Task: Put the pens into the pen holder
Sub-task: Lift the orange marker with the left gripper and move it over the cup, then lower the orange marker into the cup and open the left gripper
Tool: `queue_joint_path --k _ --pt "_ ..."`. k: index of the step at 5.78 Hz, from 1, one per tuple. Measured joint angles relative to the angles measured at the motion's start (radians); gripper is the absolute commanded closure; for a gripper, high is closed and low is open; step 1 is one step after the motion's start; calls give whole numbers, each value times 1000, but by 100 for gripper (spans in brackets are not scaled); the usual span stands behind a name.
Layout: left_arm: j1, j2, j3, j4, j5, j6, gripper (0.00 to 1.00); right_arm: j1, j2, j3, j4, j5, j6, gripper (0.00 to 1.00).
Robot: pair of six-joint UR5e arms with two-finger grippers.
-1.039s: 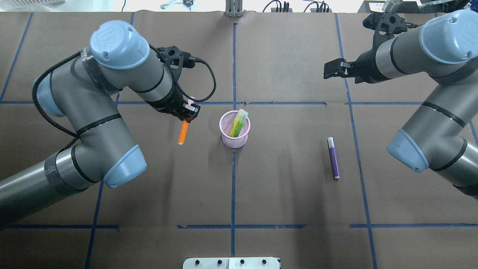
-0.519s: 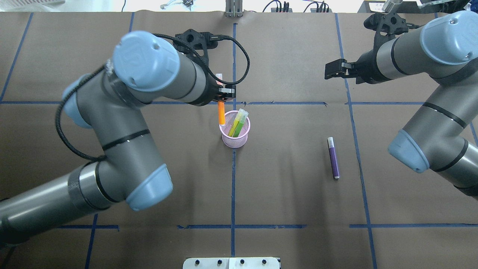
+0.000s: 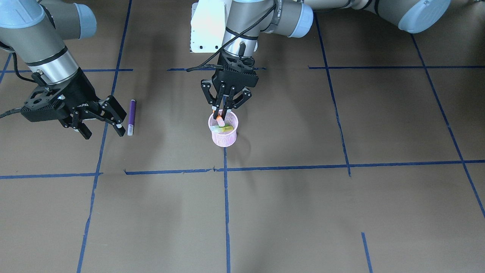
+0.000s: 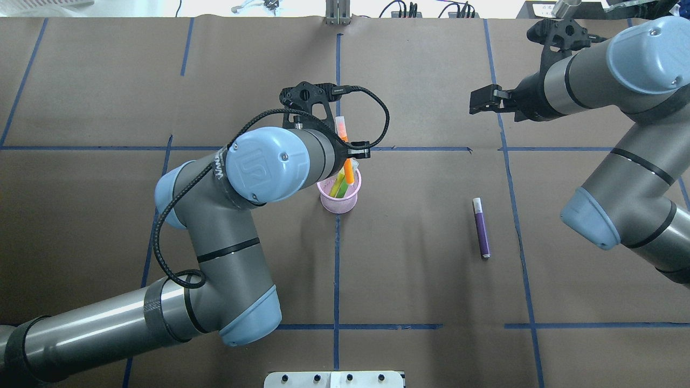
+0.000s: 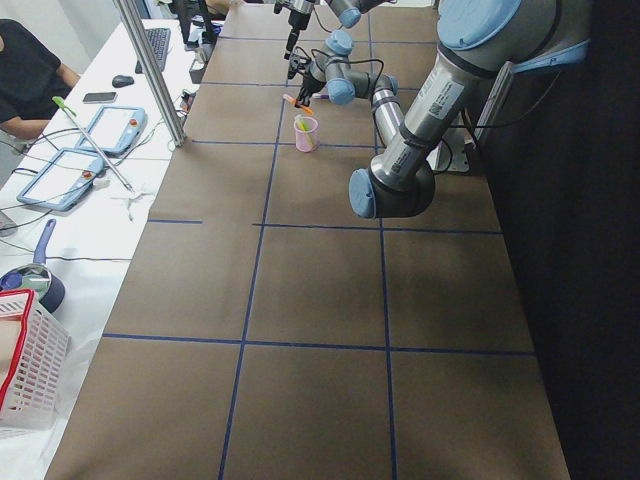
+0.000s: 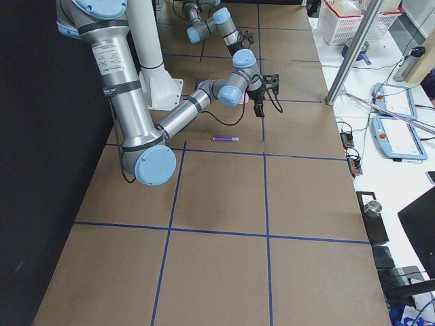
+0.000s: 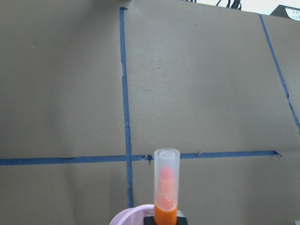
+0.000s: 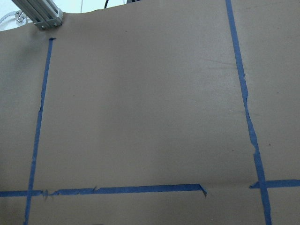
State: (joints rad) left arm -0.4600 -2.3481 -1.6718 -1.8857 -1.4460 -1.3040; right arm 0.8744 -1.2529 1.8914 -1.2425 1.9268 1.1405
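The pink mesh pen holder point(image 4: 338, 203) stands at the table's middle and holds a green pen point(image 4: 340, 185). It also shows in the front view point(image 3: 224, 138). My left gripper point(image 4: 349, 146) is shut on the orange pen point(image 4: 349, 170) and holds it slanted over the holder, lower end at the cup's mouth. The front view shows the gripper point(image 3: 223, 110) and the pen point(image 3: 220, 120) the same way. In the left wrist view the orange pen point(image 7: 166, 187) rises above the holder's rim point(image 7: 125, 218). The purple pen point(image 4: 481, 229) lies flat to the right. My right gripper point(image 3: 103, 131) is open and empty, hovering beside the purple pen point(image 3: 131, 113).
Blue tape lines cross the brown table cover. A white control box point(image 4: 334, 380) sits at the near edge and a metal bracket point(image 4: 337, 16) at the far edge. The left arm's elbow point(image 4: 264, 172) hangs over the table left of the holder.
My left arm has swung right with the orange pen, from left of the holder to directly over it. The right arm has barely moved. The purple pen has stayed in place.
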Motion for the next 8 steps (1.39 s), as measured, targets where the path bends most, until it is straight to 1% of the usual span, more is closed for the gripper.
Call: queue_joint_path --k 1,2,3,4,5,6,8 --pt "6 4 8 -19 13 -6 92 0 -2 0 0 0 1 0" --pt "8 15 9 -38 17 -7 85 0 -3 0 0 0 1 0" --pt "8 41 10 -81 18 -6 76 0 -3 0 0 0 1 0" --pt "9 64 10 -124 18 -5 58 0 -3 0 0 0 2 0" --pt "9 73 10 -144 18 -6 12 0 -2 0 0 0 4 0" --pt "9 77 10 -152 18 -6 1 0 -2 1 0 0 6 0" --pt "9 77 6 -157 18 -9 1 -1 -9 -1 -1 2 1 0"
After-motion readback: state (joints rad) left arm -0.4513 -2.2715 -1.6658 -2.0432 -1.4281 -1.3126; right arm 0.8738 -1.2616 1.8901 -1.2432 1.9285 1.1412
